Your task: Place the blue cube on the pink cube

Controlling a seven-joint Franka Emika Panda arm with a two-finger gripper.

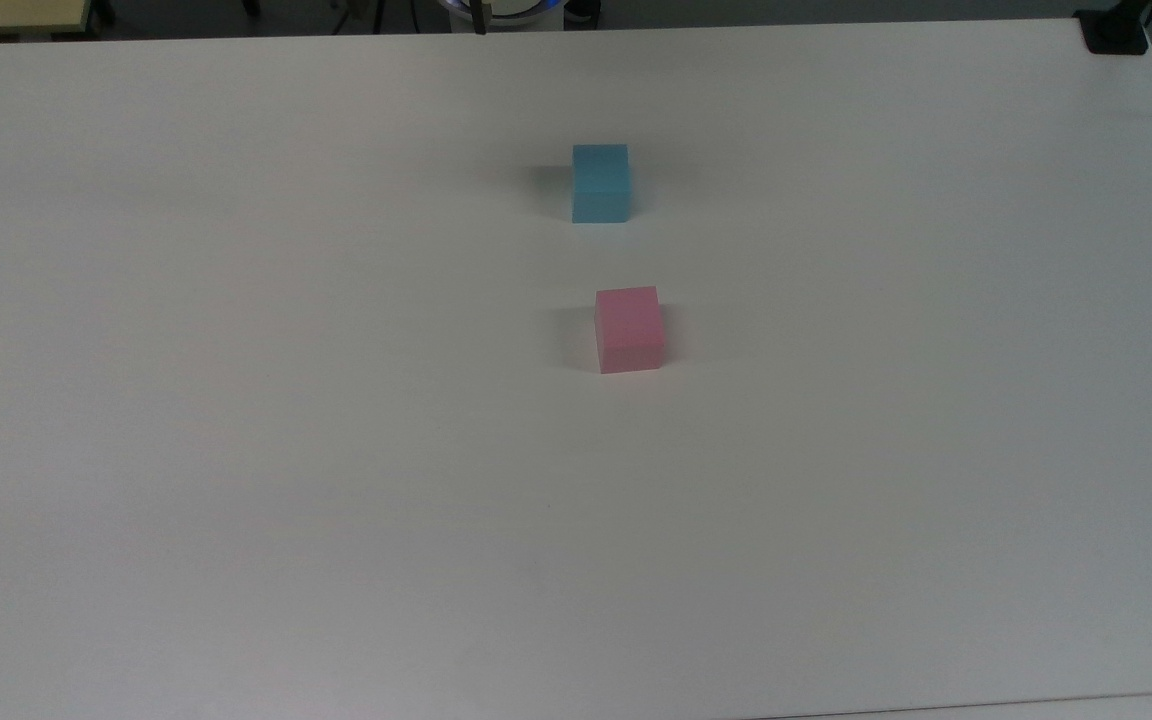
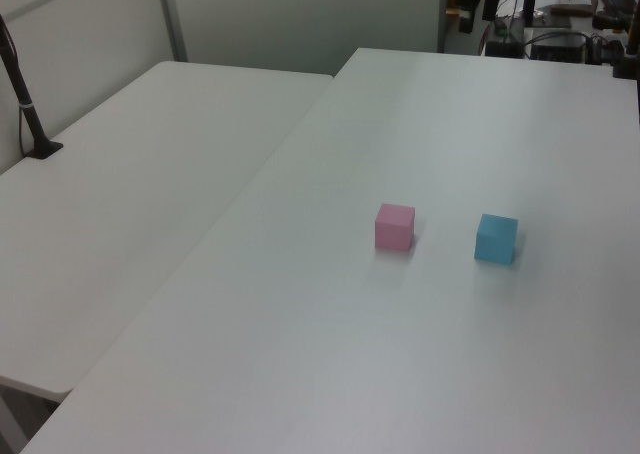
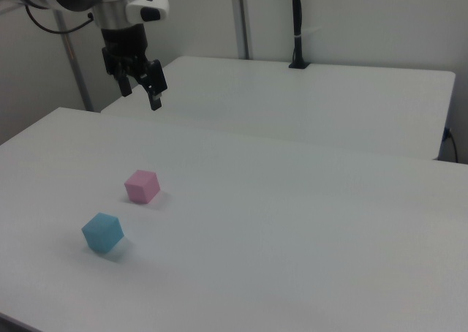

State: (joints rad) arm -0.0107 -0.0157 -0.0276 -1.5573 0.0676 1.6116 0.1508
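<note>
The blue cube (image 1: pixel 600 183) sits on the white table (image 1: pixel 236 400), with the pink cube (image 1: pixel 628 329) a short gap nearer the top view's bottom edge. Both rest flat and untouched, also seen as the pink cube (image 2: pixel 394 226) and the blue cube (image 2: pixel 496 239) in the left view. In the right view the pink cube (image 3: pixel 142 186) lies just beyond the blue cube (image 3: pixel 102 232). My gripper (image 3: pixel 140 96) hangs high above the table, well behind both cubes, open and holding nothing. One dark fingertip (image 1: pixel 479 20) shows at the top view's upper edge.
A second white table (image 2: pixel 120 214) adjoins along a seam at the left view's left. A black clamped pole (image 3: pixel 296 25) stands at its far edge. A black mount (image 1: pixel 1111 35) sits on the table's corner at the top view's upper right. Cables and equipment (image 2: pixel 560 34) lie beyond the table end.
</note>
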